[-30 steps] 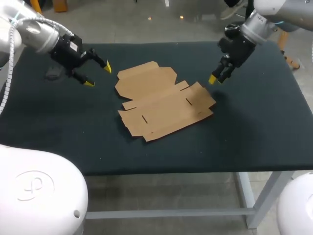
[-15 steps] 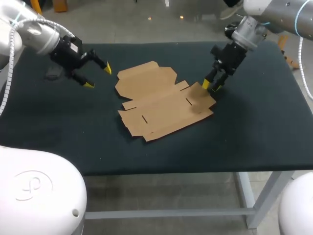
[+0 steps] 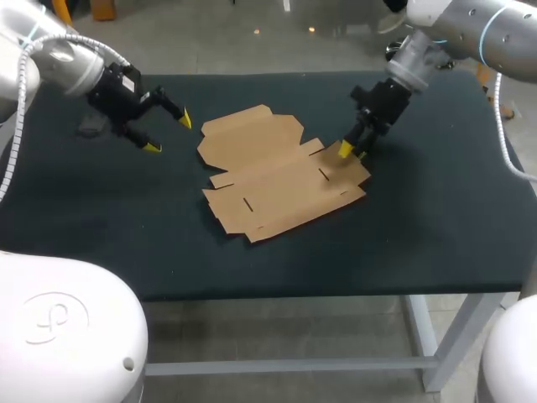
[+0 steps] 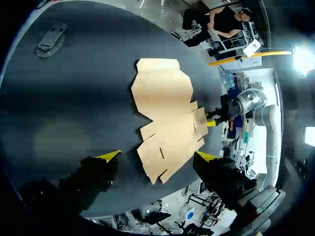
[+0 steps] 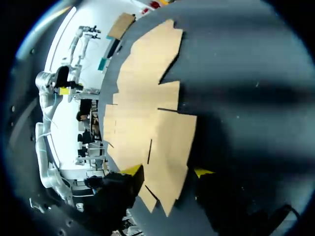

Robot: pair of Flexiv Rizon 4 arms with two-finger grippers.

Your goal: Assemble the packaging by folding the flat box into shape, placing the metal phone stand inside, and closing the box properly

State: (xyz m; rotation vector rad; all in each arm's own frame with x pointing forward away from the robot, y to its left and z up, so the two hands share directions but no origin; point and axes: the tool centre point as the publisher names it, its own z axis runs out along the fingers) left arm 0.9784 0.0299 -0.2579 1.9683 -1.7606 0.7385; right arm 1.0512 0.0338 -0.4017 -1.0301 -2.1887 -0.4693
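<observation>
Right wrist view: right gripper (image 5: 167,171) parted over flat box (image 5: 147,123), contact perhaps hidden; left gripper (image 3: 168,133) splayed

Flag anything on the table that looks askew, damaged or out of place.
Nothing is damaged or spilled. The flat cardboard box lies unfolded and turned at a slant to the edges of the table. The grey stand sits apart near a far corner, well away from the box.
</observation>
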